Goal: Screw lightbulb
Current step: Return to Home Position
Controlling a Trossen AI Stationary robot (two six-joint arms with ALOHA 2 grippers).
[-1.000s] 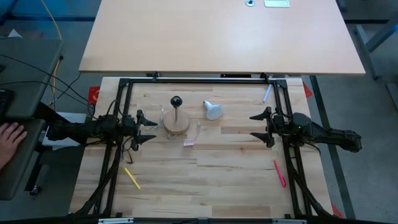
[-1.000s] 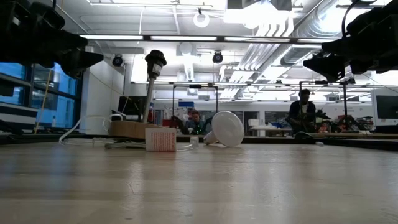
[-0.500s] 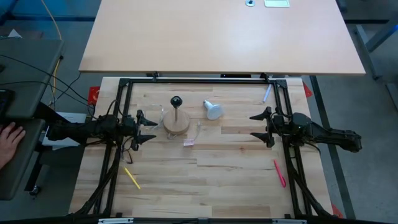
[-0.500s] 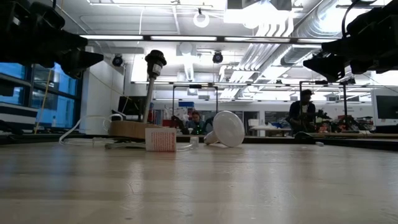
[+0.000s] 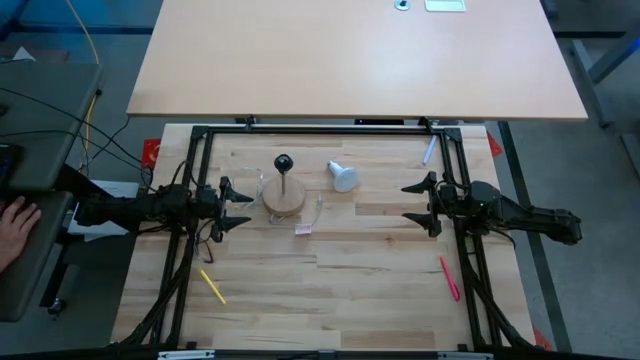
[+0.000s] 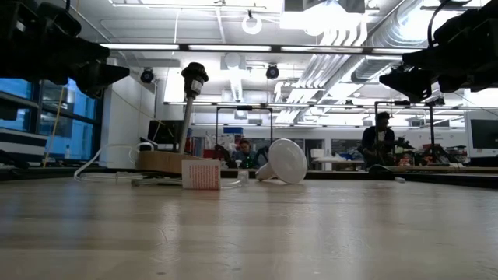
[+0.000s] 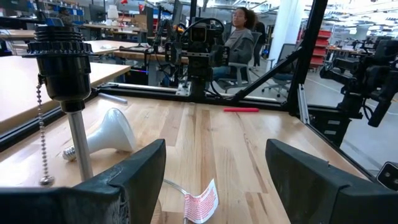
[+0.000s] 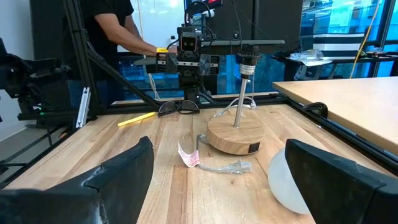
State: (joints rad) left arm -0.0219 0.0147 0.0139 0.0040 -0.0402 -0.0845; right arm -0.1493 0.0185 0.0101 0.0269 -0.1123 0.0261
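The white lightbulb (image 5: 342, 177) lies on its side on the wooden table, toward the far edge; it also shows in the low view (image 6: 283, 162), the left wrist view (image 7: 102, 134) and the right wrist view (image 8: 287, 184). To its left stands a round wooden lamp base (image 5: 283, 197) with a thin stem and a black socket (image 7: 60, 55). My left gripper (image 5: 236, 205) hovers open to the left of the base. My right gripper (image 5: 418, 202) hovers open to the right of the bulb. Both are empty.
A clear cord with a white-and-red tag (image 5: 303, 229) runs from the base. A yellow marker (image 5: 212, 286) lies near left, a pink one (image 5: 449, 277) near right, a pale pen (image 5: 428, 151) far right. A black frame (image 5: 320, 127) borders the table. A person's hand (image 5: 14, 222) shows at far left.
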